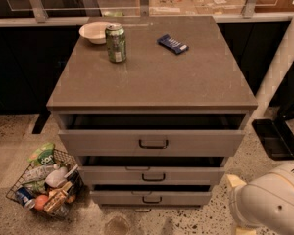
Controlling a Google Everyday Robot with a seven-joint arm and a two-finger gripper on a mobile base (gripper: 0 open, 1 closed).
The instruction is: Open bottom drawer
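The grey cabinet (152, 77) has three drawer fronts, each with a small dark bar handle. The bottom drawer (112, 197) is the lowest and narrowest-looking, and its handle (152, 199) sits at its middle. A dark gap shows above it. The middle drawer (108, 175) and the top drawer (98, 142) stick out further, with dark gaps above them. My gripper is partly in view. Its tan fingertips and a white rounded arm link (272, 202) show at the lower right, right of the bottom drawer and apart from it.
On the cabinet top stand a green can (116, 43), a white bowl (94, 32) and a blue snack packet (172, 43). A wire basket (44, 182) of groceries sits on the speckled floor at the left. A dark base plate (274, 138) lies at the right.
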